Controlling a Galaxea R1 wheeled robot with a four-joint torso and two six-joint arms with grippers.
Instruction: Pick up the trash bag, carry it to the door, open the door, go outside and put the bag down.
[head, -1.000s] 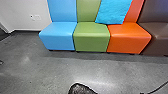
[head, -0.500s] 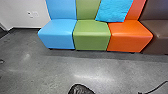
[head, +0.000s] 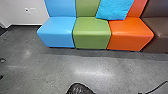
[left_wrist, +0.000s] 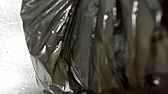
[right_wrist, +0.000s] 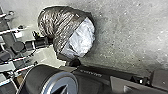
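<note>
While the trash bag (head: 80, 89) sits low before the robot, meeting a dark arm section (right_wrist: 37, 44), how far the left gripper and right gripper are open, or what they hold, cannot be told. Snagging or swinging could tear the thin plastic. Floor (head: 92, 63) separates bag from bench (head: 92, 40), giving turning room short of its front edge.

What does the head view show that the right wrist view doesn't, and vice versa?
Head view: a row of coloured seats, bright blue cushion, white wall.
Right wrist view: whitish side of the trash bag, part of the robot's body.
Both: grey floor and, most likely, the bag, a dark rounded top at the head view's bottom edge.
</note>
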